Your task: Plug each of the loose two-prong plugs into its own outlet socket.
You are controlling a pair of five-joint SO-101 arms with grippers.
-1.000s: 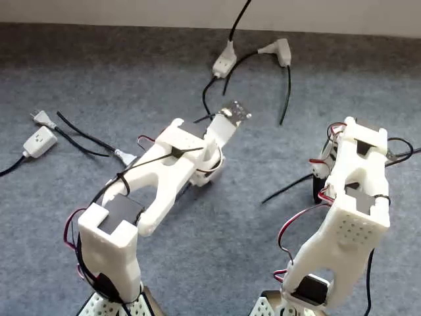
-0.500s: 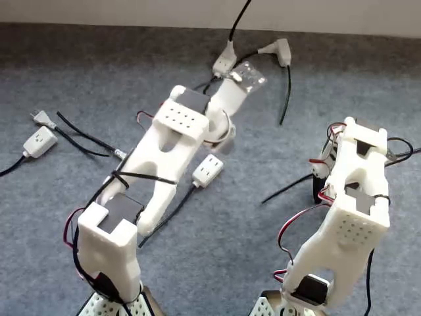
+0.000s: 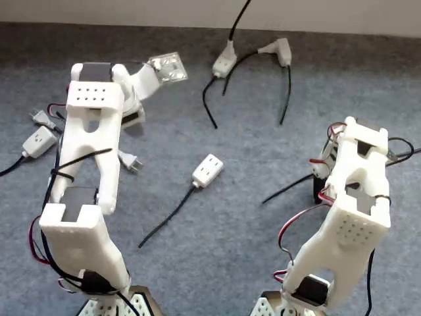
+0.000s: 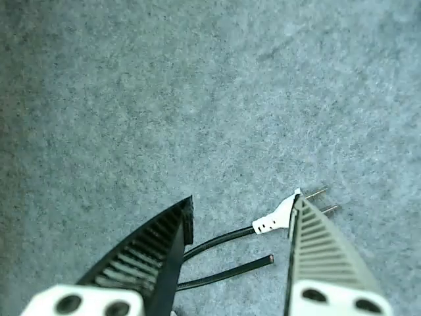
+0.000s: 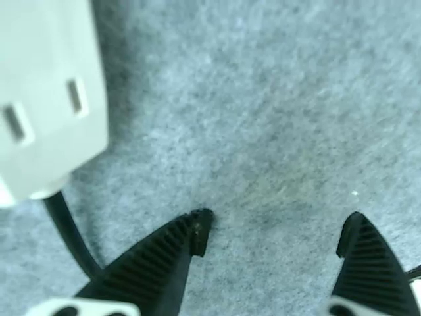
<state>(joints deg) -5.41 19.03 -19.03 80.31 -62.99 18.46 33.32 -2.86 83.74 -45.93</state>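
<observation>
In the left wrist view my left gripper (image 4: pixel 242 201) is open over grey carpet. A white two-prong plug (image 4: pixel 279 216) on a black cable lies just inside one fingertip, prongs pointing away. In the high view the left arm (image 3: pixel 92 131) stretches over the left side, near a loose plug (image 3: pixel 131 162) and another plug (image 3: pixel 42 118). My right gripper (image 5: pixel 277 220) is open above bare carpet, with a white outlet socket (image 5: pixel 46 99) lying beside it, slots up. Other sockets lie mid-floor (image 3: pixel 206 170), far left (image 3: pixel 38 141) and at the back (image 3: pixel 224 61).
An angled white plug (image 3: pixel 279 50) with a black cable lies at the back, beside the rear socket. Black cables trail across the carpet (image 3: pixel 263 131). The right arm (image 3: pixel 352 197) stands at the right, over a cable (image 3: pixel 286 188). A wall runs along the far edge.
The left arm has swung from the middle and back of the floor over to the left side, uncovering the middle socket. The right arm has not moved.
</observation>
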